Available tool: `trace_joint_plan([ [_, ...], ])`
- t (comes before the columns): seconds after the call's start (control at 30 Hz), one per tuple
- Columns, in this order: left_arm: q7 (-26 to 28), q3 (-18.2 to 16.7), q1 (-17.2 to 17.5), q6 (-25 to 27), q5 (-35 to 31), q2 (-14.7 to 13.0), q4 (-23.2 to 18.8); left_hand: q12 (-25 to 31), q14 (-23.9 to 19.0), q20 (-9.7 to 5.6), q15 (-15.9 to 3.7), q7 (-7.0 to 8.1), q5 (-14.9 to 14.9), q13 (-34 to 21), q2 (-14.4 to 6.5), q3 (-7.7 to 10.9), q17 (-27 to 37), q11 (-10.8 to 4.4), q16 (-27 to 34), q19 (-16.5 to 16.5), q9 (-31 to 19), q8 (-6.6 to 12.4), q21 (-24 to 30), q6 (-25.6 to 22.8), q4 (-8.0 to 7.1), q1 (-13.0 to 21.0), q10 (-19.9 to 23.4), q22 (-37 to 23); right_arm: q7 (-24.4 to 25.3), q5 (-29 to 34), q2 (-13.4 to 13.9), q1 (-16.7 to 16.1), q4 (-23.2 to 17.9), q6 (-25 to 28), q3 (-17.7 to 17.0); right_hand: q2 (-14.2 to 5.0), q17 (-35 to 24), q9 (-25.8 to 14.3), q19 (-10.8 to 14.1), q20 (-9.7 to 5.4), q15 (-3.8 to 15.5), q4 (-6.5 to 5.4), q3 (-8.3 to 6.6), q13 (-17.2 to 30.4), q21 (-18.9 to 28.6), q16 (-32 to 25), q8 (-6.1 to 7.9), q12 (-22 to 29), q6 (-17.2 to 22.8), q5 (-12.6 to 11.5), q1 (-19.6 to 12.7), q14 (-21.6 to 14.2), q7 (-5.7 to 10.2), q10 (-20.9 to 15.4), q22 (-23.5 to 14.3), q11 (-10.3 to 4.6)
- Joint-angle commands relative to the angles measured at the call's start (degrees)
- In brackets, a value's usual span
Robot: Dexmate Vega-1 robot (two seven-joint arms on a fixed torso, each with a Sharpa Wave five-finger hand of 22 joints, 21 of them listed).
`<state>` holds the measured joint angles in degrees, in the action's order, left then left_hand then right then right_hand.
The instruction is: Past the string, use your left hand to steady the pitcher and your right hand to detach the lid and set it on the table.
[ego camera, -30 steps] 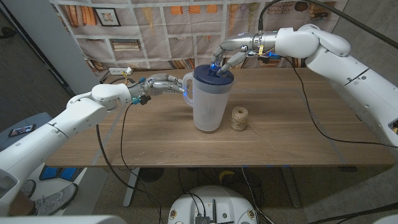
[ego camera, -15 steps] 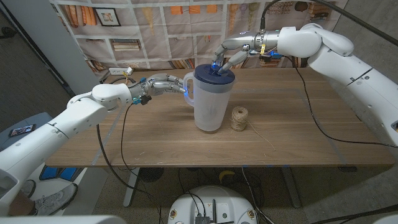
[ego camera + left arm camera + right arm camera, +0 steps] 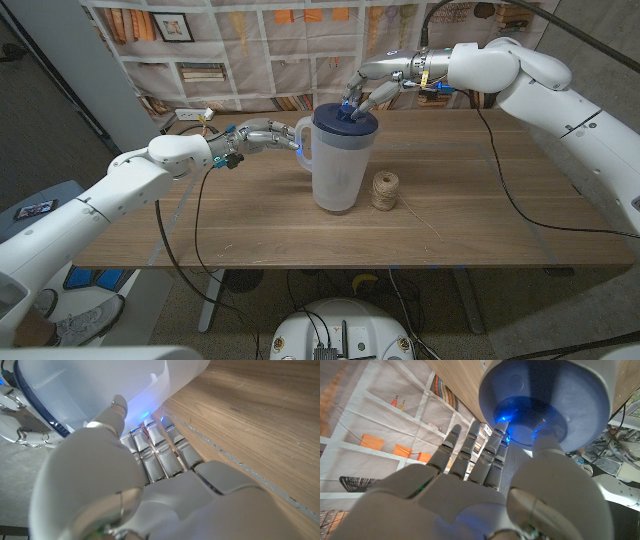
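Printed shelving with books, orange boxes and a framed picture hangs as a backdrop [image 3: 300,45] behind the wooden table [image 3: 250,215]; no title, label or brand on it or on anything else is sharp enough to read. Toward the middle of the table stands the pitcher [image 3: 338,165], upright, milky and see-through, with its handle turned to the robot's left and a dark blue lid [image 3: 345,122] seated on its rim. Just beside its base, on the robot's right, sits a ball of string [image 3: 385,190], upright, with a loose strand trailing across the wood toward the front edge. The left hand [image 3: 262,135] reaches in level with the handle, and its fingers [image 3: 155,447] lie close against the pitcher's wall by the handle, lit blue at the tips; the left wrist view shows them touching the plastic but not how far they wrap, so a firm grip cannot be told. The right hand [image 3: 365,92] reaches in from the right onto the lid, and in the right wrist view its thumb and fingers [image 3: 492,457] close on the raised centre of the lid, a blue glow between them. A black cable [image 3: 500,190] runs from the right arm across the tabletop
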<state>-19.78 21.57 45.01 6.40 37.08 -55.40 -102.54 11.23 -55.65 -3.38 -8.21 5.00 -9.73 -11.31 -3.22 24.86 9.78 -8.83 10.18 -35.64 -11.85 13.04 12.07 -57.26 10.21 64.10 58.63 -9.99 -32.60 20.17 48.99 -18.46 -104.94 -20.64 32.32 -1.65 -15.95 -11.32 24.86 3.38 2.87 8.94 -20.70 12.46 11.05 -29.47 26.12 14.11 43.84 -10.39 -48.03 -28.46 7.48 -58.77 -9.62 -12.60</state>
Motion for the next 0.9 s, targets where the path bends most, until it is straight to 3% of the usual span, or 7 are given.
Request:
trace_joint_plan([
  [0.03, 0.1, 0.0, 0.0, -0.1, 0.0, 0.1, 0.1, 0.3, -0.2, -8.29, -5.56, -1.2, -0.4, -0.2, -3.7, 0.14, 0.3, -1.91, 0.3, -0.5, -0.2, 0.29, -0.2, -3.5, -0.44, 1.7, 2.5, -0.3, 0.0, -0.1, 0.2, -0.1, -0.2, 0.1, -0.2, -1.08, -0.1, -0.4, 0.4, -0.23, 7.72, 0.03, 0.43, 0.0, -0.1, -0.3, 0.53, -0.4, 6.8, -0.4, -0.7, -0.4, 4.98, -0.3, 0.0, -0.03],
  [0.47, -0.2, 0.2, -0.5, 0.1, -0.2, 0.2, 0.6, 0.3, -0.1, -8.29, -5.56, -1.12, -0.4, -0.2, -3.7, 0.13, 0.2, -2.05, 0.2, -0.5, -0.2, 0.34, -0.2, -3.6, -0.42, 1.7, 2.5, -0.3, -0.3, 0.2, 0.1, 0.1, 0.2, -0.1, 0.2, -1.12, 0.0, -0.4, 0.3, -0.15, 7.69, 0.05, 0.71, 0.1, -0.2, -0.2, 0.31, -0.6, 6.4, -0.4, -0.8, -0.2, 4.78, -0.3, 0.0, 0.0],
  [0.83, -0.8, 0.4, -1.2, 0.3, -0.1, 0.5, 1.3, 0.2, -0.2, -8.28, -5.57, -1.18, -0.4, -0.2, -3.8, 0.14, 0.3, -2.0, 0.3, -0.5, -0.2, 0.34, -0.2, -3.6, -0.45, 1.6, 2.4, -0.3, 0.3, 0.7, 0.2, 0.2, 0.2, -0.8, -0.2, -0.87, 0.3, -0.3, -0.1, 0.24, 7.46, 0.09, 1.65, 0.4, -0.3, 0.2, -1.4, -1.9, 3.0, -0.4, -0.7, 0.8, 5.15, 3.0, -0.1, 0.11],
  [0.9, -0.9, 0.5, -1.3, 0.2, -0.2, 0.5, 1.4, 0.3, -0.2, -8.27, -5.58, -1.25, -0.4, -0.2, -3.8, 0.14, 0.3, -2.04, 0.3, -0.5, -0.2, 0.35, -0.2, -3.6, -0.44, 1.6, 2.4, -0.3, 0.7, 0.7, 0.3, 0.1, 0.1, -0.8, -0.5, -0.74, 0.3, -0.3, -0.1, 0.36, 7.4, 0.09, 1.91, 0.7, -0.2, 0.3, -2.28, -2.2, 1.2, -0.3, -0.7, 1.1, 5.06, 4.2, -0.1, 0.1],
])
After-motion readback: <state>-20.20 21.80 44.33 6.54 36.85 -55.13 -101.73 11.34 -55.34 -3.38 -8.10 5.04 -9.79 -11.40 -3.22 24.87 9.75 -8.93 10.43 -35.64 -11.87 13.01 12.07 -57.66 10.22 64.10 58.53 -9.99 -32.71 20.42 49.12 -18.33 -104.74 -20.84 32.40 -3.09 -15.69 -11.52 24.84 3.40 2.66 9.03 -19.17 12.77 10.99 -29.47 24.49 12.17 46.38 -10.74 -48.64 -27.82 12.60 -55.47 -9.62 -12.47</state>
